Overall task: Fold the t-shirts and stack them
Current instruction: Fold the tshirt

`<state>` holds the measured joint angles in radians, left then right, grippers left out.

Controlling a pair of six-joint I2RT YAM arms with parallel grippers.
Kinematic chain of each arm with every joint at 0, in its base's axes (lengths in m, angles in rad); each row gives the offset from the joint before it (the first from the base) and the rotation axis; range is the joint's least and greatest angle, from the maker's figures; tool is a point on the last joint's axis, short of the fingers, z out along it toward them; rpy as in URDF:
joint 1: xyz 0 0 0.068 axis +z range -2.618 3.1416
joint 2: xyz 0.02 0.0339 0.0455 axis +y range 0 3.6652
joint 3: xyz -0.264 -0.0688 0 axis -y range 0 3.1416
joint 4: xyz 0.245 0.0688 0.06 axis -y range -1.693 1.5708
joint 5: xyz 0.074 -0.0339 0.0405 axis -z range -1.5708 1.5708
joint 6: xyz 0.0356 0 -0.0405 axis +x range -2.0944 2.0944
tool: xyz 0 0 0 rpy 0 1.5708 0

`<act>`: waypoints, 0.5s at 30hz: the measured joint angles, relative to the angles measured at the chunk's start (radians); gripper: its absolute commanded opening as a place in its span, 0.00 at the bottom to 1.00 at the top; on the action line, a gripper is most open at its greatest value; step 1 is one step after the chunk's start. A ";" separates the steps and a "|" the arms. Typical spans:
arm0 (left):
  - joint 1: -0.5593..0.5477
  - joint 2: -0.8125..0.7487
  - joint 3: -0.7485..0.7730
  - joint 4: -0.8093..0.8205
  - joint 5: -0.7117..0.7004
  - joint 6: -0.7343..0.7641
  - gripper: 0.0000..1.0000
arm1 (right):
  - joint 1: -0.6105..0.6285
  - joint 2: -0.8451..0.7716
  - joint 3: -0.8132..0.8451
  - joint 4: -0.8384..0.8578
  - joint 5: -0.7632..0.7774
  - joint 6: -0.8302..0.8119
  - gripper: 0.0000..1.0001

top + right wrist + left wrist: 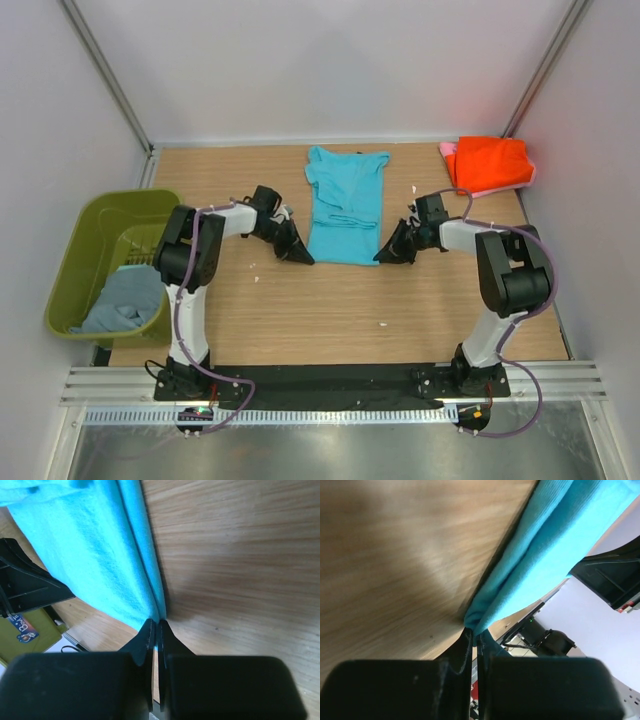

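The bright turquoise t-shirt (344,205) lies in a long narrow fold on the table, collar end far. My left gripper (302,257) is shut on its near left corner; in the left wrist view the cloth (540,560) is pinched between the jaws (474,635). My right gripper (384,256) is shut on its near right corner; the right wrist view shows the cloth (95,550) clamped at the tips (156,625). The orange-red t-shirt (488,164) lies folded at the far right on the pink t-shirt (447,150). The grey-blue t-shirt (122,299) lies in the bin.
The olive-green plastic bin (95,215) stands off the table's left edge. White walls close in the far and side edges. Bare wooden table (340,310) lies between the shirt and the arm bases.
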<state>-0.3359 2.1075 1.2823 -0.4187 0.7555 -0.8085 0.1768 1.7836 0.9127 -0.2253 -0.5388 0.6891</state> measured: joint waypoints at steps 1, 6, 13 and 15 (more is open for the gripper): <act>-0.002 -0.007 -0.010 0.002 -0.002 0.000 0.00 | 0.000 -0.009 -0.004 -0.001 0.000 -0.002 0.02; -0.013 -0.083 -0.052 0.003 -0.008 0.000 0.00 | -0.004 -0.084 -0.005 -0.029 -0.006 -0.013 0.01; -0.055 -0.310 -0.068 0.000 -0.012 0.026 0.00 | -0.004 -0.251 0.006 -0.110 -0.013 -0.051 0.01; -0.065 -0.351 -0.057 -0.008 -0.013 0.040 0.00 | -0.004 -0.283 0.015 -0.132 -0.014 -0.061 0.01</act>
<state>-0.4007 1.7561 1.2251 -0.4267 0.7425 -0.7681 0.1726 1.5002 0.9276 -0.3576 -0.5529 0.6281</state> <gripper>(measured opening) 0.010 0.054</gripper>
